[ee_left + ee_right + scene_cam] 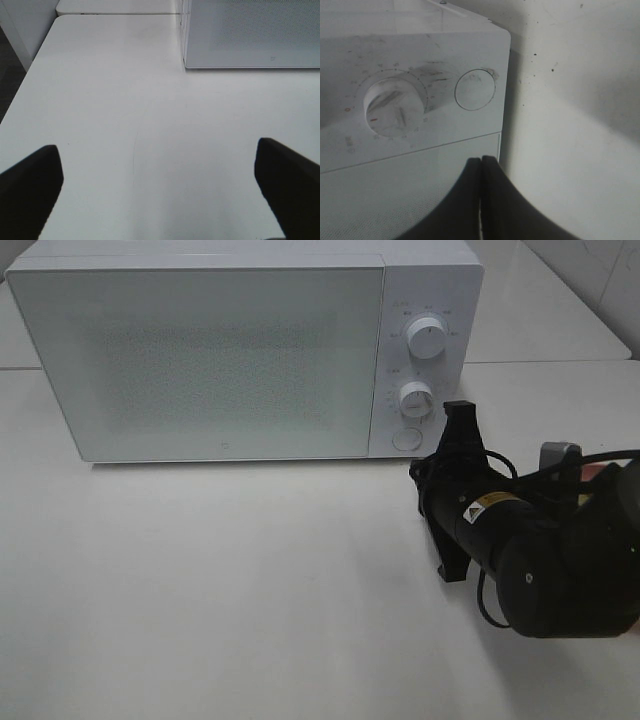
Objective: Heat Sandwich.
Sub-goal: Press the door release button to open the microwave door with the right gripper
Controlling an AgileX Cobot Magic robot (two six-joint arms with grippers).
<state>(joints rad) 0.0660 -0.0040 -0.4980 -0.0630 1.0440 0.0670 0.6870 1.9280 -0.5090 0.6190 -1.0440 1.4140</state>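
One white microwave (230, 350) stands on one white counter (220, 590). Its panel carries two knobs, an upper dial (428, 336) and a lower dial (415, 398), plus one round button (406, 437). Two black pincers show, the left pincer (157, 147) and the right pincer (481, 162), each with two fingers. The high view shows one black arm (540, 540).
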